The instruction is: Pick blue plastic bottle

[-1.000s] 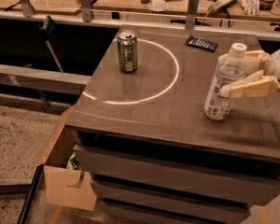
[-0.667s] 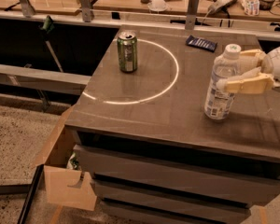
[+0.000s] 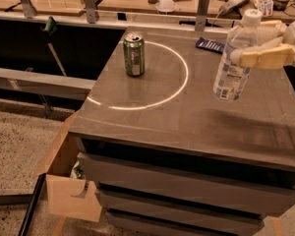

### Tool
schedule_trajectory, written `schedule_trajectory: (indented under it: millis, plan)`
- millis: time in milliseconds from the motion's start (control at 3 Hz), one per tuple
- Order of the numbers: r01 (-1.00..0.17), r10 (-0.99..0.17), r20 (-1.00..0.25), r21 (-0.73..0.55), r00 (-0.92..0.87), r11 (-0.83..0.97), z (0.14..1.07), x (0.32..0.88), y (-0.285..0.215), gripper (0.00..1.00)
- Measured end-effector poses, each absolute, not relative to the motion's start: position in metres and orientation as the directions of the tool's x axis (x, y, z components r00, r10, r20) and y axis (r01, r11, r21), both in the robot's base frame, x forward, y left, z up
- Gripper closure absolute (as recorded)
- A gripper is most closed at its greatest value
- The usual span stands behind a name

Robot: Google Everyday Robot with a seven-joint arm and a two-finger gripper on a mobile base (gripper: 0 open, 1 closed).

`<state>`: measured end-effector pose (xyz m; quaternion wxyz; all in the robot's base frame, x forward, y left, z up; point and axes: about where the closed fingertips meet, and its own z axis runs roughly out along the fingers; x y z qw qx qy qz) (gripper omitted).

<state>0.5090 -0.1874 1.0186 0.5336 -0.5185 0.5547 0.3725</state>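
Hand (image 3: 247, 44), edge-cropped, around blue plastic bottle (image 3: 228, 80)

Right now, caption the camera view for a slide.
The gripper, at the table's right, grips the tilted blue plastic bottle; green can stands apart.

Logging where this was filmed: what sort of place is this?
Probably a lab or workshop: a cluttered workbench behind, a drawer cabinet serving as table, and the gripper at right clamping the blue plastic bottle.
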Motion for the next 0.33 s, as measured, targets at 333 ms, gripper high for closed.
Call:
schedule_trajectory:
  millis: [333]
  plan:
    - [-0.97,-0.176,-0.977,-0.152,0.12,0.187,1.0261,0.51,-0.1878,1.0]
